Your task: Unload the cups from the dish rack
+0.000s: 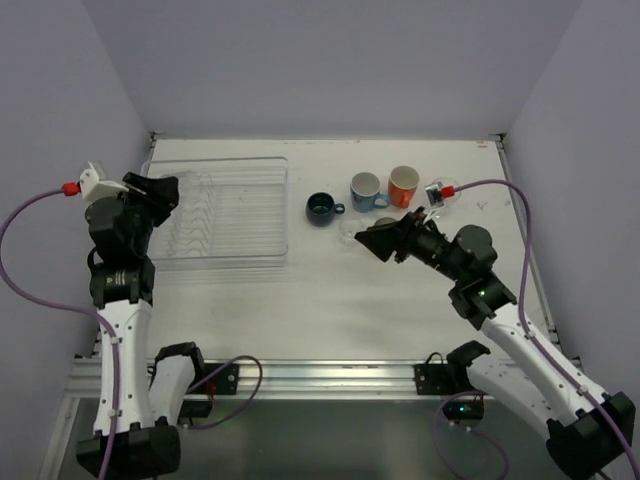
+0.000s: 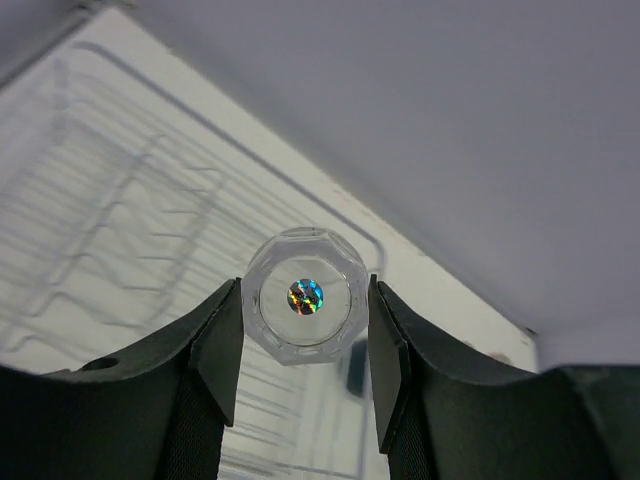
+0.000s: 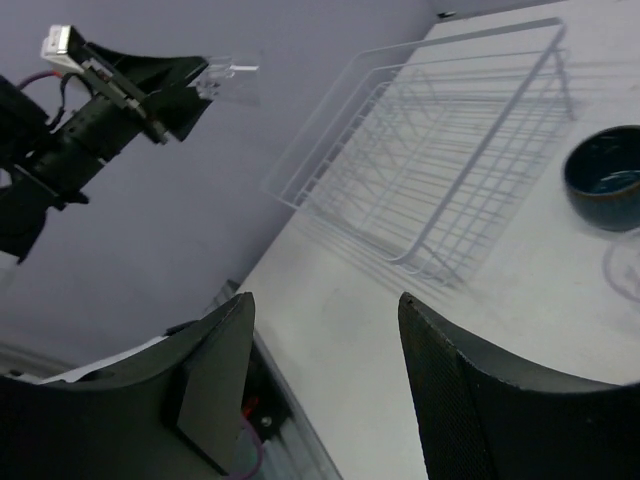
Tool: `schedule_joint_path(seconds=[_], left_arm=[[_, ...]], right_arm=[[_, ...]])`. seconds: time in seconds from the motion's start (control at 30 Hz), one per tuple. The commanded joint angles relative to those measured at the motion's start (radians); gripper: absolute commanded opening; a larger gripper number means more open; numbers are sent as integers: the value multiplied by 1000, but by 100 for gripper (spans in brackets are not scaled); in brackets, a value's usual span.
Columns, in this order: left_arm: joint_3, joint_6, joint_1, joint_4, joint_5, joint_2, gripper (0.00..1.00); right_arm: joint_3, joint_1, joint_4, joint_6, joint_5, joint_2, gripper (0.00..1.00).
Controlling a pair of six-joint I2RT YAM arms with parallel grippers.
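left pincer [image 2: 305, 300] raised and clamped, right pincer [image 3: 325, 305] raised, fingers spread.

No text, brand, number or sign can be read in any view. A small iridescent sticker [image 2: 305, 297] sits on the clear cup [image 2: 306, 338] base; nothing on it is legible.

Reads to me as a robotics lab test cell, not a kitchen. Bare white table [image 1: 400, 310], boxed in on three sides by plain lavender-grey walls [image 1: 330, 60]. Aluminium frame rail [image 1: 330, 377] along the near edge, black arm mounts [image 1: 180, 365] clamped to it. Purple cables [image 1: 25, 270] loop loose. Beyond the left gripper's [image 2: 305, 300] jaws: dish rack. Between the right gripper's [image 3: 322, 298] jaws: table edge, wiring below it.
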State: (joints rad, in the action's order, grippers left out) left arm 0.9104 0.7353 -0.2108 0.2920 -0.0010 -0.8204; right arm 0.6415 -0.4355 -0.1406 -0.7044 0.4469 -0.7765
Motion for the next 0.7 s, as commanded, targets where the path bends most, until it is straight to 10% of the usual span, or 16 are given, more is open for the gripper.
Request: schedule_joint_path(seconds=[0.0,0.37,0.67], left_arm=[[-31,123,14,-190,422,46,22],[-401,484,304,-920,694,106,21],[-383,503,356,-1048,746,44,21]], right_arm=[[-39,-89,-315,-192,12,-46,63],[110,-293,-631,-204,-50,-348,62],[193,-313,-620,-181,-56,-438,62]])
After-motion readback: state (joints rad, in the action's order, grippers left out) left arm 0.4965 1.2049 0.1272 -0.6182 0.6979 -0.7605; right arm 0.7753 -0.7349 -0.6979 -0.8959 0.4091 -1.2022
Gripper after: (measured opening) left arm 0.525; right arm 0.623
